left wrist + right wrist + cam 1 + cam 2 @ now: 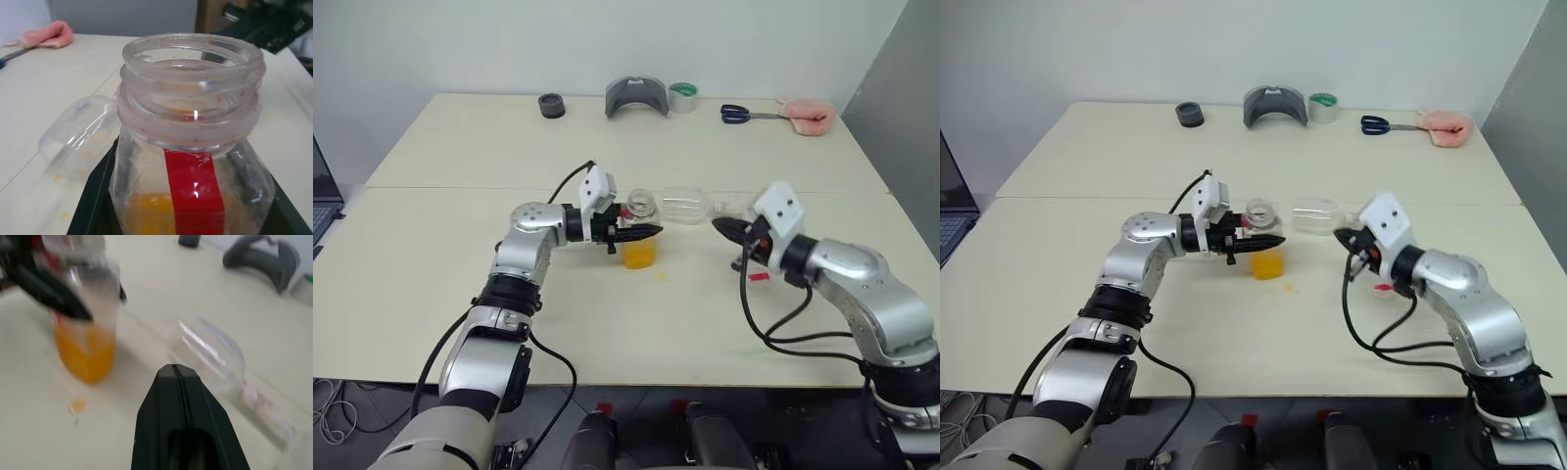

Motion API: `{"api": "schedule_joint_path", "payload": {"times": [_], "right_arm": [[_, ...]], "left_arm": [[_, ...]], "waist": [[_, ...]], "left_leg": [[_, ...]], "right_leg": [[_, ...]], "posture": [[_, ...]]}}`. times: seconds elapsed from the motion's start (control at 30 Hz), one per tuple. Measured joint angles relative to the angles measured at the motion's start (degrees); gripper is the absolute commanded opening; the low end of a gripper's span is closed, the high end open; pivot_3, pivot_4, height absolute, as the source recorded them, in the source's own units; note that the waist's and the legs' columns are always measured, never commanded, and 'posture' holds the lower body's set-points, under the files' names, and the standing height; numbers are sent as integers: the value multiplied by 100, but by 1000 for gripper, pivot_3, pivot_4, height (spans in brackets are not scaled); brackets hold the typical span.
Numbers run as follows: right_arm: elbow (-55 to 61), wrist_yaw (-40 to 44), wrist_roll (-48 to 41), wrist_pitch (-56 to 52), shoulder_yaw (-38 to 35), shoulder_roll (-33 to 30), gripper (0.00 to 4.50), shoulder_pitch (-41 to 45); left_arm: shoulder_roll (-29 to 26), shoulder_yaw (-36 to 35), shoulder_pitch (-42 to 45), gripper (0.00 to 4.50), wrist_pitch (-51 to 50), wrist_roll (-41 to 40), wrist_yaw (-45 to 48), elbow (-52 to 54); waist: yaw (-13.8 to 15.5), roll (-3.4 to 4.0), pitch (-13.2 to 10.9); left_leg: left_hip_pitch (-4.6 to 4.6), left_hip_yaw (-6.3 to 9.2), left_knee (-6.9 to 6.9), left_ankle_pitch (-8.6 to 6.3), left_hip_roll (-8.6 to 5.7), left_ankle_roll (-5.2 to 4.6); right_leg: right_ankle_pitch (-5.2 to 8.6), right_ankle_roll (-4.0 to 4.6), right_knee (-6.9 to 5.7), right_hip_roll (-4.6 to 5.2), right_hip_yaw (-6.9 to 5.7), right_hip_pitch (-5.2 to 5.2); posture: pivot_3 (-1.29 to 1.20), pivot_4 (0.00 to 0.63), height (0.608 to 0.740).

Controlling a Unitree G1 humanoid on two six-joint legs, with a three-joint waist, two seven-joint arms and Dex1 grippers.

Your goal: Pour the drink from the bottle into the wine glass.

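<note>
Trouble on the cream tabletop [431,294], operator: from the head camera you see the clear stemmed wine glass [690,207] lying on its side, bowl mouth toward the left gripper [646,231], stem running toward the right gripper [724,227]. Its long axis lies level, roughly along the line between the two. The left gripper is clamped on the small clear squarish plastic bottle [639,235], which stands upright, capless, with bright orange-yellow drink [639,257] low inside.

Your left wrist camera shows the bottle's open mouth pointing straight up, its red label strip [193,188] facing you, and the fallen glass just beyond.

Your right wrist camera shows the right gripper's black fingers pressed together, empty, with the glass's bowl just ahead; this arm is nearer the stem. An orange drip [77,406] marks the table below the bottle.
</note>
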State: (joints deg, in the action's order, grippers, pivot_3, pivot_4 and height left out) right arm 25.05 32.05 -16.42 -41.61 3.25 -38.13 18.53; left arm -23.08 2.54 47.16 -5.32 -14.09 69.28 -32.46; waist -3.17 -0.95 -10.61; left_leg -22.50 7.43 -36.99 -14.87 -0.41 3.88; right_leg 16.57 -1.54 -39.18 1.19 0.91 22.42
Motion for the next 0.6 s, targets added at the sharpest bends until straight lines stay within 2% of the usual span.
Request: {"api": "schedule_joint_path", "payload": {"times": [0.07,0.17,0.33,0.43,0.6], "right_arm": [[-24,-72,185,-1,23,-60,171,-330],[-29,-177,239,-2,24,66,871,-424],[195,-59,49,-50,173,365,2647,-339],[334,154,-258,-141,462,765,3669,124],[261,162,-302,-159,991,1414,3681,977]], "left_arm": [[-191,-263,-115,1761,-58,-27,-324,23],[-372,-593,-149,1761,-28,-17,-908,13],[-699,-976,-149,1761,223,179,-1924,-454],[-758,-1223,-141,1761,394,232,-2527,-933],[-758,-1447,62,1760,688,268,-3173,-1507]], "waist": [[-20,0,0],[-18,0,0],[-8,0,0],[-11,0,0],[-3,-4,3]], "left_leg": [[4,-3,0,0,4,0],[7,-2,-1,0,3,0],[6,0,-1,0,2,0],[7,1,-2,0,2,0],[6,8,-2,4,0,7]], "right_leg": [[0,0,-3,-2,4,1],[0,-1,-10,-2,4,1],[0,-1,-6,-2,1,0],[0,-1,-5,-1,0,-1],[0,0,-3,0,-7,-3]], "posture": [[0,150,740],[0,150,740],[0,150,740],[0,150,740],[0,150,740]]}}
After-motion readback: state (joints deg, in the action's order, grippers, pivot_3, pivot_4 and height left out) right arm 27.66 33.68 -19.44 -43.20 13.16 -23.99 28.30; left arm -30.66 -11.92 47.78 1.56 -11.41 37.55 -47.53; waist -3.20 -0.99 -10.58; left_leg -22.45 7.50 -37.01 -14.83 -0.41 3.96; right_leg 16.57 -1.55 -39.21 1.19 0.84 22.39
